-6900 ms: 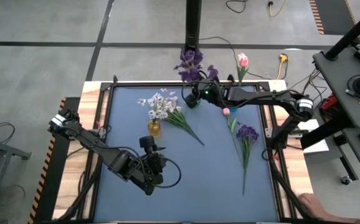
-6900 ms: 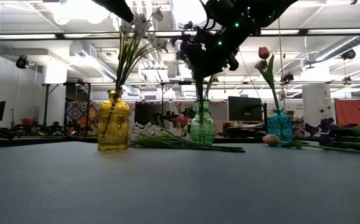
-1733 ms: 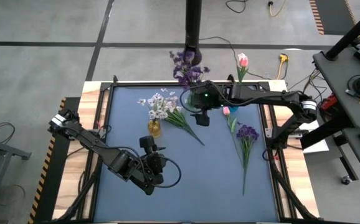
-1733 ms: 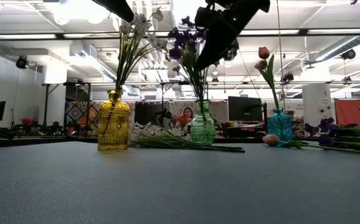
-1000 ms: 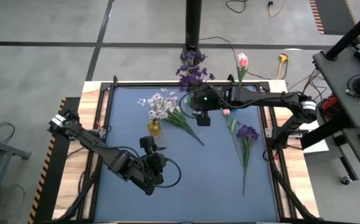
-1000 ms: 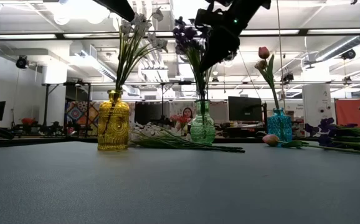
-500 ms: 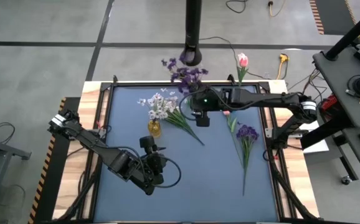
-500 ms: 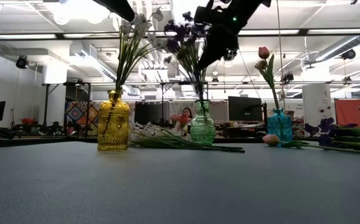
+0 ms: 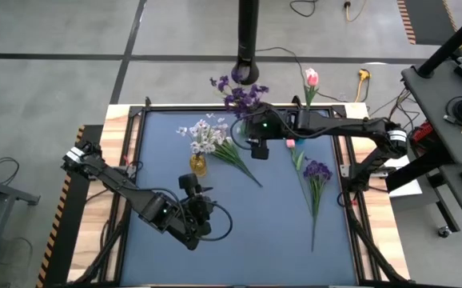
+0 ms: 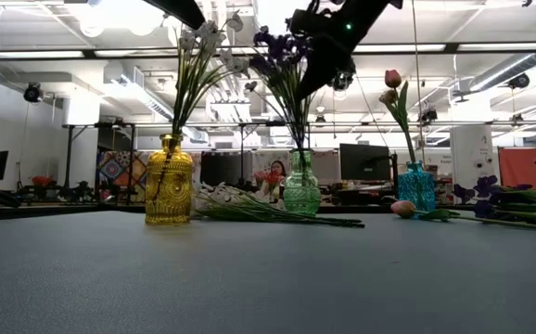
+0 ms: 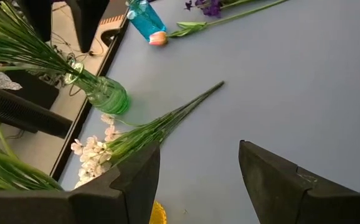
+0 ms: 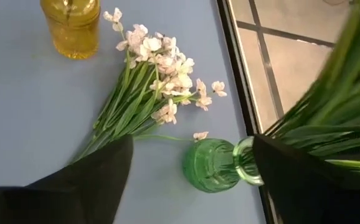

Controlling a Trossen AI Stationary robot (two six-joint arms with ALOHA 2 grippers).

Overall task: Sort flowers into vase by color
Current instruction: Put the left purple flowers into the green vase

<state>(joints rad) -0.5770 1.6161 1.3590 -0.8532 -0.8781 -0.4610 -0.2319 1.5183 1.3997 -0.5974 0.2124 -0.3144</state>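
Purple flowers (image 10: 282, 56) stand in the green vase (image 12: 212, 165) and lean toward the yellow vase (image 10: 170, 181), which holds white flowers (image 9: 203, 134). A pink tulip (image 10: 393, 79) stands in the blue vase (image 10: 416, 190). One white sprig (image 12: 142, 102), a pink bud (image 9: 290, 144) and a purple sprig (image 9: 317, 170) lie flat on the mat. My right gripper (image 12: 192, 142) hovers open above the green vase, beside the purple stems (image 12: 329, 106). My left gripper (image 11: 198, 155) waits open near the table's front. My right gripper has the purple flowers' green stems running close past one finger (image 12: 304, 180), high above the vase's mouth. Whether that finger touches them, I cannot tell. The stems stand in the vase on their own.
The green and blue vases stand near the far edge, the yellow one farther in. The lying white sprig's stem points toward the mat's middle. The pink bud and purple sprig lie on the right side. The blue mat's near half (image 9: 247, 240) holds only my left arm and the purple sprig's stem.
The purple flowers have tipped in the green vase, from nearly upright to leaning toward the table's left, their blossoms spreading apart. My right gripper has stayed high beside the stems.
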